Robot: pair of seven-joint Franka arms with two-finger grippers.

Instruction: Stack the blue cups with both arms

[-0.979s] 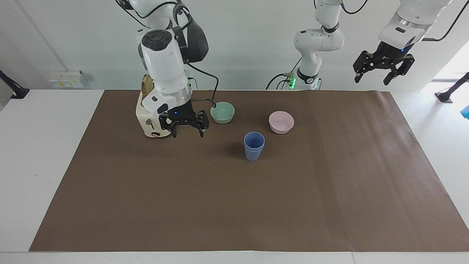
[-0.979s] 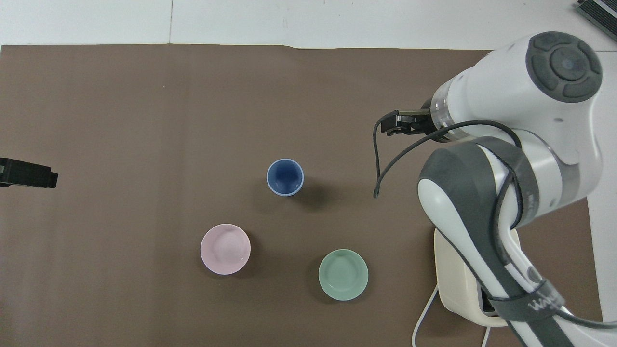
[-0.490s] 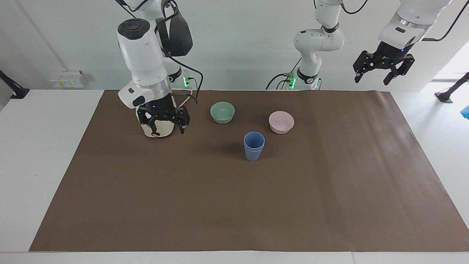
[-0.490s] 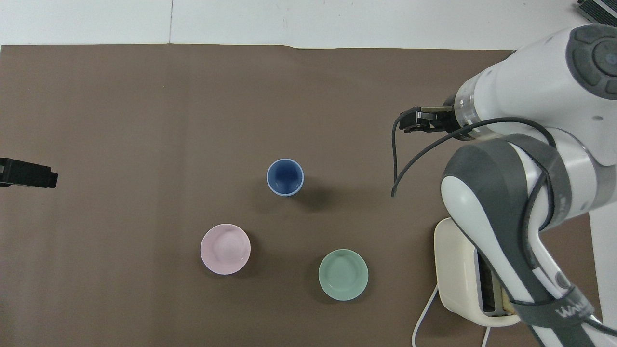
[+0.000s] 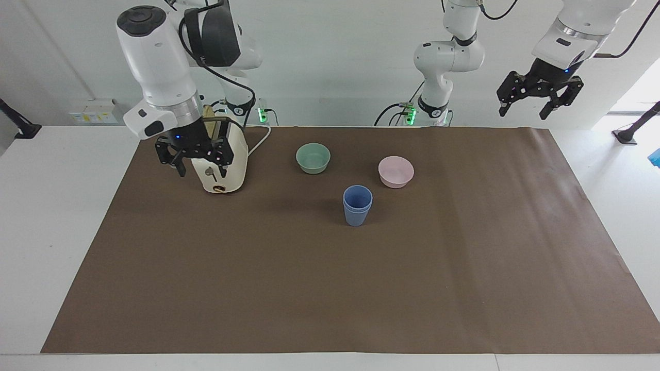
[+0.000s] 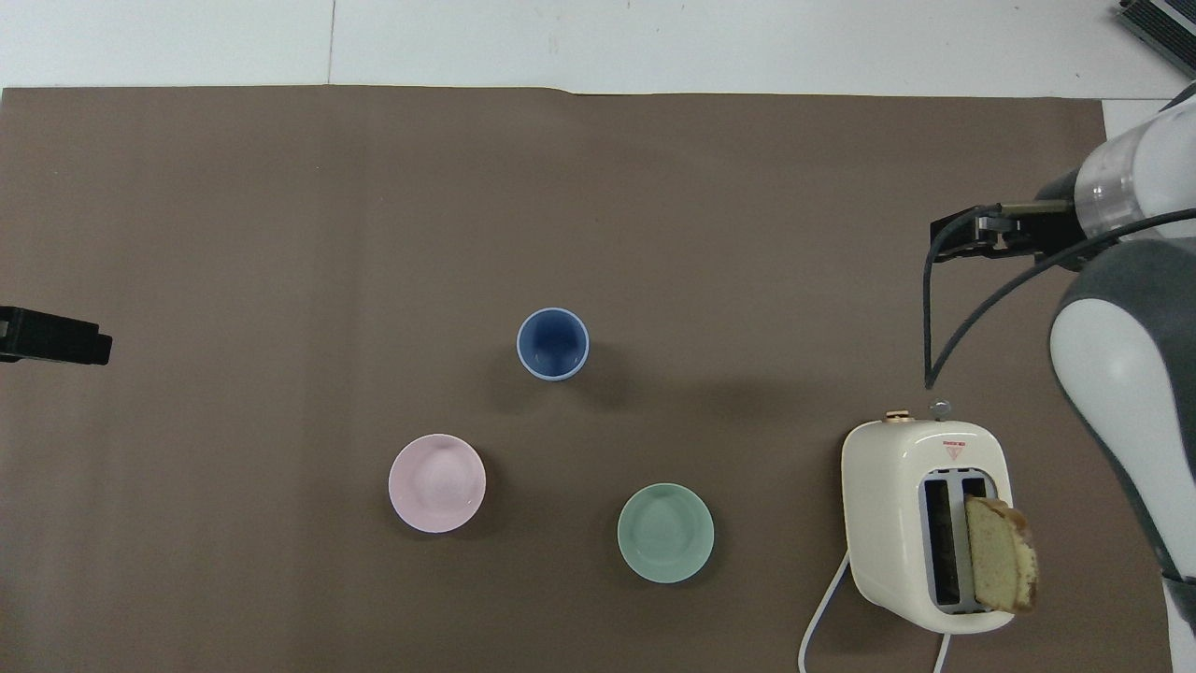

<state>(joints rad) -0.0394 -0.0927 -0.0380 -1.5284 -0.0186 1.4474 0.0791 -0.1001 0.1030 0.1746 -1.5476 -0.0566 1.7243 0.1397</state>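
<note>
The two blue cups point(image 5: 357, 205) stand nested, one inside the other, upright in the middle of the brown mat; they also show in the overhead view point(image 6: 553, 343). My right gripper point(image 5: 198, 161) is open and empty, up in the air by the toaster at the right arm's end of the table. In the overhead view it point(image 6: 981, 234) is over the mat, near its edge. My left gripper point(image 5: 536, 103) is open and empty, raised high over the left arm's end of the table, where that arm waits. Only its tip point(image 6: 56, 336) shows in the overhead view.
A mint-green bowl point(image 5: 313, 158) point(image 6: 665, 533) and a pink bowl point(image 5: 396, 171) point(image 6: 437, 483) sit nearer to the robots than the cups. A cream toaster point(image 5: 227, 175) point(image 6: 888, 505) holds a bread slice point(image 6: 1000, 551). A thinner white arm point(image 5: 438, 67) stands at the table's robot end.
My right arm has swung away from the cups toward its own end of the table and risen, uncovering the toaster. The left arm and the nested cups have not moved.
</note>
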